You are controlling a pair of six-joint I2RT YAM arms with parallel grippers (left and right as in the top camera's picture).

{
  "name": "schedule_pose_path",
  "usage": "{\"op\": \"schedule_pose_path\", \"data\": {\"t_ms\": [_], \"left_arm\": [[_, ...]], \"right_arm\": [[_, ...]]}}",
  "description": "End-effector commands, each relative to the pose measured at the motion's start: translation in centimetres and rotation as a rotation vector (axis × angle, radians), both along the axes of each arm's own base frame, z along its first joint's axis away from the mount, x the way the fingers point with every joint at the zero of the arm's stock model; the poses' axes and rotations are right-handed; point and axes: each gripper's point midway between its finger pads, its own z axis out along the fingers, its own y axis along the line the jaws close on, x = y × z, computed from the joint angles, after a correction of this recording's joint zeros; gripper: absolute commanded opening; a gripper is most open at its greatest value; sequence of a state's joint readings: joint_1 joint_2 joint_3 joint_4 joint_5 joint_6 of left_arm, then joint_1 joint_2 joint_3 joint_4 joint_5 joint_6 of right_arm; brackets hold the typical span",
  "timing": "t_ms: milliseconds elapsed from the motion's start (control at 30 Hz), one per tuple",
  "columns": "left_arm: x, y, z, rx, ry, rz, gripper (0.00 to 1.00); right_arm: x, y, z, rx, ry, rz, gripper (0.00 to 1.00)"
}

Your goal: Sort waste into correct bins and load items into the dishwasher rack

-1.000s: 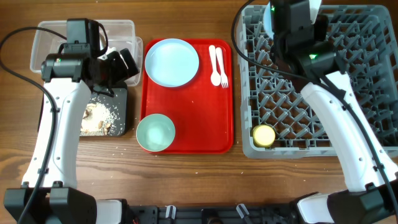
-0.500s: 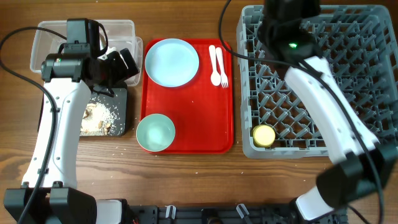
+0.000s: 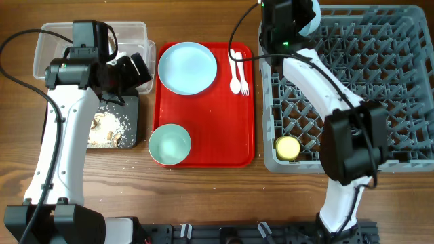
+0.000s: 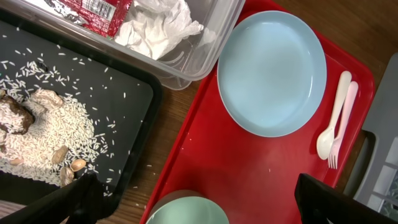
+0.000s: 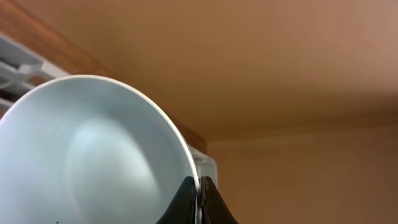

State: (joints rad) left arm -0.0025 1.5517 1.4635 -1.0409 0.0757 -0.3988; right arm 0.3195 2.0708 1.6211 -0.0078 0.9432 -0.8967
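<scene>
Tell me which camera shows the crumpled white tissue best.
Left wrist: the tissue lies plainly inside the clear tub, beside the red wrapper. Overhead, the left arm covers that part of the tub, so the tissue cannot be made out. The right wrist view shows the pale blue bowl, no tissue.

Pale blue bowl [image 5: 93, 162] rim in gripper [image 5: 198, 183]

Holding the left gripper [image 4: 202, 202] spread wide, pointing down, and stretching the right arm [image 3: 315, 71] forward, right gripper [image 5: 198, 198] pinching closed.
</scene>
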Motion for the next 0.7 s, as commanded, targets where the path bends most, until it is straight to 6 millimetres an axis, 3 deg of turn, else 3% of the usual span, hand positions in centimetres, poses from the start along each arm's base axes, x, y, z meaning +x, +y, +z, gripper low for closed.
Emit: {"op": "schedule_pose_path", "data": {"t_ms": [0, 667], "left_arm": [[0.2, 0.1, 1.1, -0.005, -0.031, 0.005, 1.00], [0.2, 0.1, 1.1, -0.005, -0.031, 0.005, 1.00]], "right_arm": [[0.2, -0.7, -1.0, -0.027, 0.019, -0.023, 0.04], [-1.3, -0.3, -4.0, -0.039, 0.156, -0.022, 0.04]]}}
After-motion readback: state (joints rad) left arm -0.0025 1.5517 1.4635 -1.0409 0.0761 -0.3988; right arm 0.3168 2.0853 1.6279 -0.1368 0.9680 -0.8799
